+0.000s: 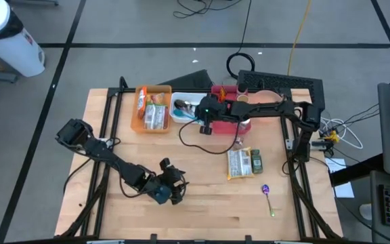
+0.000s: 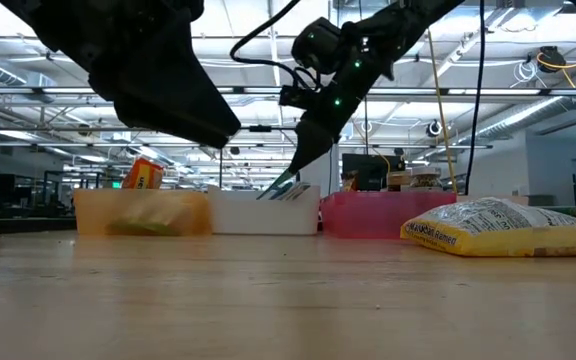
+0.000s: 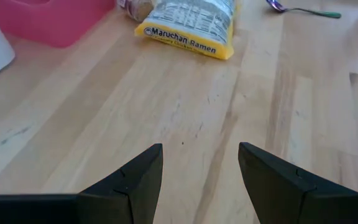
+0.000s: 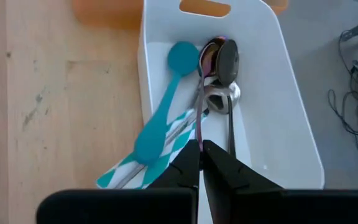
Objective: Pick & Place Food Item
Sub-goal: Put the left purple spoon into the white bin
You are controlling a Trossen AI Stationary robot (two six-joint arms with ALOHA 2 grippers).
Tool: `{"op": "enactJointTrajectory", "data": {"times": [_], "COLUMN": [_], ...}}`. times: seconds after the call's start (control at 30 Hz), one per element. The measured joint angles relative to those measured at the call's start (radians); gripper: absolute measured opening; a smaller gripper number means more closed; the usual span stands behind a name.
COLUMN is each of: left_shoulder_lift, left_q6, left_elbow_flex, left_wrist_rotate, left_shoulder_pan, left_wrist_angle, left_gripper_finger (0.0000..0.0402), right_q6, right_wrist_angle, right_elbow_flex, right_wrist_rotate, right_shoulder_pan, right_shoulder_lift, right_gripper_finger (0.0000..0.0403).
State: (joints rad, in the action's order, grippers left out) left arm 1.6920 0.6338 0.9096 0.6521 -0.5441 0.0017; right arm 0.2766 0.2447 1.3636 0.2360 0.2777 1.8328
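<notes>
Three bins stand in a row at the far edge of the wooden table [image 1: 202, 203]. The orange bin [image 1: 141, 125] on the left holds food packets; two or three show from above, but the exact count cannot be told. The white bin [image 4: 284, 106] in the middle holds cutlery: one teal spoon [image 4: 160, 106] lying on a teal-and-white striped item, one dark purple-handled spoon [image 4: 219, 56] and at least one metal spoon [image 4: 222, 99]. The pink bin [image 2: 368, 215] on the right is mostly hidden under the right arm in the high view, so its contents cannot be told.

The right gripper [image 4: 201, 158] hangs over the white bin with its fingers pressed together; the thin purple handle runs right up to the tips, but whether it is pinched cannot be told.

One Maruchan ramen packet [image 1: 239, 164], yellow-edged, lies flat on the table in front of the pink bin, with one small dark green packet [image 1: 256, 162] touching its right side. One purple spoon with a green handle [image 1: 268, 200] lies apart, nearer the front right.

The left gripper [image 3: 201, 171] hovers low over bare wood at the front left, fingers spread and empty, pointing toward the ramen packet.
</notes>
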Motion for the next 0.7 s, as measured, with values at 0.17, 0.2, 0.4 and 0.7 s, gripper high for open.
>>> {"op": "enactJointTrajectory", "data": {"times": [0.17,0.2,0.4,0.7], "left_shoulder_lift": [0.000,0.000,0.000,0.000], "left_q6": [0.000,0.000,0.000,0.000], "left_elbow_flex": [0.000,0.000,0.000,0.000], "left_wrist_rotate": [0.003,0.003,0.003,0.003], "left_shoulder_pan": [0.000,0.000,0.000,0.000], "left_wrist_angle": [0.000,0.000,0.000,0.001], "left_gripper_finger": [0.0218,0.0218,0.0218,0.0218], "right_q6": [-0.003,-0.003,-0.003,-0.003], "right_wrist_angle": [-0.009,-0.010,-0.009,-0.008], "right_elbow_flex": [0.000,0.000,0.000,-0.001], "right_wrist_rotate": [-0.018,-0.029,-0.032,-0.032], "right_shoulder_pan": [0.004,0.004,0.003,0.003], "right_shoulder_lift": [0.000,0.000,0.000,0.000], "right_gripper_finger": [0.0000,0.0000,0.0005,0.0042]}}
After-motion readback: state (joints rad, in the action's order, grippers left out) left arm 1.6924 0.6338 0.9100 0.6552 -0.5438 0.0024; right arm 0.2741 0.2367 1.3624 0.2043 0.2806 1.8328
